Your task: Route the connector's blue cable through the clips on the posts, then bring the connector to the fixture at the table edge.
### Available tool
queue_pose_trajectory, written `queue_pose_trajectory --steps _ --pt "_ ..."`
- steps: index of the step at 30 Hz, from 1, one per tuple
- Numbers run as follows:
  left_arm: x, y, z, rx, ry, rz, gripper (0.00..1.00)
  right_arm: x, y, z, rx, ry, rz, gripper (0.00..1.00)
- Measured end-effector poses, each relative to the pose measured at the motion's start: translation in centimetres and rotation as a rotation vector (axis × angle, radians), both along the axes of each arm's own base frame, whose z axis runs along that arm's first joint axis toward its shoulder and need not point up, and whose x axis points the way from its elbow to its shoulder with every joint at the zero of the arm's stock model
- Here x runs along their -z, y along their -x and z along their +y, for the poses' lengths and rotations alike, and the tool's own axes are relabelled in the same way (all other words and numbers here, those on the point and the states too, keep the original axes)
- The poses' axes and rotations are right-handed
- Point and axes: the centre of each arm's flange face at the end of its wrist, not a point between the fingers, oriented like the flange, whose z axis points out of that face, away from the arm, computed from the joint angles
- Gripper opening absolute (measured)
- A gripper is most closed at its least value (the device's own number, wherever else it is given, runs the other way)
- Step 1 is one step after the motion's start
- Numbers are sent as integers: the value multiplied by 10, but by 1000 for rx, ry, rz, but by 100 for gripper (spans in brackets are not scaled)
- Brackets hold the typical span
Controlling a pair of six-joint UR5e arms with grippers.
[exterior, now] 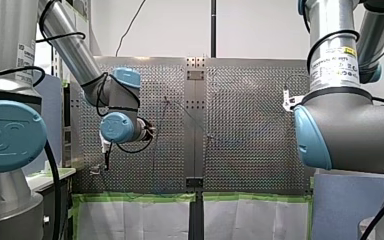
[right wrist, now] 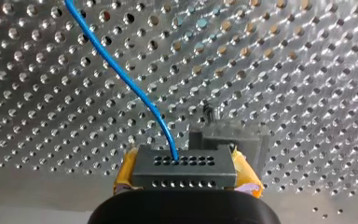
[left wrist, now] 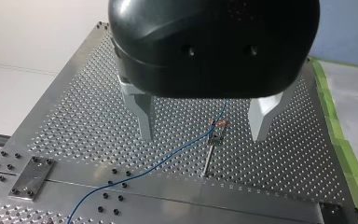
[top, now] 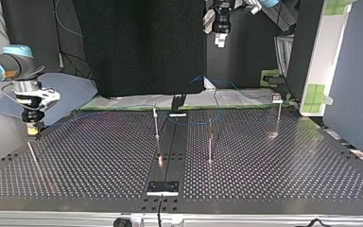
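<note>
My right gripper is shut with its yellow pads on the black connector. The blue cable leaves the connector's face and runs off over the perforated table. A grey fixture block stands just ahead of the connector. At the top view's left, my right gripper hangs low over the table's side edge. My left gripper is open, high above a post whose clip carries the blue cable. In the top view my left gripper hangs high at the back.
Three thin posts stand across the table's middle and right in the top view. A thin post stands upright near my right gripper. Green tape edges the table. My left arm hovers over the front view's left half.
</note>
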Motion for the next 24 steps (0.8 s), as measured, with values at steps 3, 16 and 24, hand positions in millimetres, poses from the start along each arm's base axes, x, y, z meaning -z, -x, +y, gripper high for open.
queue_pose_trajectory --steps 3,16,24 --pt "0 0 0 -1 0 0 100 -2 -2 -1 -4 2 0 0" --pt "0 0 0 -1 0 0 100 -11 -6 -5 -11 11 -4 0" --pt "0 0 0 0 0 0 100 -16 -7 -8 -17 16 -8 0"
